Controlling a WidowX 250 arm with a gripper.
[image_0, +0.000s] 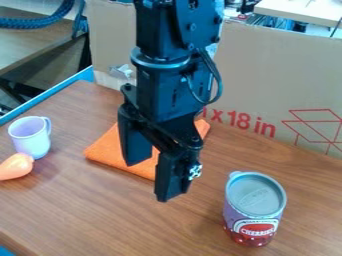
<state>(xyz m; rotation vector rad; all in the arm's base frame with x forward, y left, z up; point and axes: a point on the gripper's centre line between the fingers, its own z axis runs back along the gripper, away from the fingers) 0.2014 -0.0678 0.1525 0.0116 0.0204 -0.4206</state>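
Observation:
The black gripper (155, 177) hangs down over the middle of the wooden table, its two fingers apart with nothing between them. Behind and below it lies an orange cloth (110, 148), partly hidden by the fingers. To the gripper's right stands an upright can (254, 210) with a grey lid and a red and purple label. On the left is a pale lilac cup (31, 140), upright with its handle toward the back right. An orange, rounded object tapering to the left (16, 166) lies just in front of the cup, at the left edge of the view.
A cardboard sheet (280, 85) with red print stands along the back of the wooden table (120, 215). A blue edge strip (47, 94) runs along the table's left side. Behind it, at the upper left, is another wooden surface (33, 42) with a blue braided hose above.

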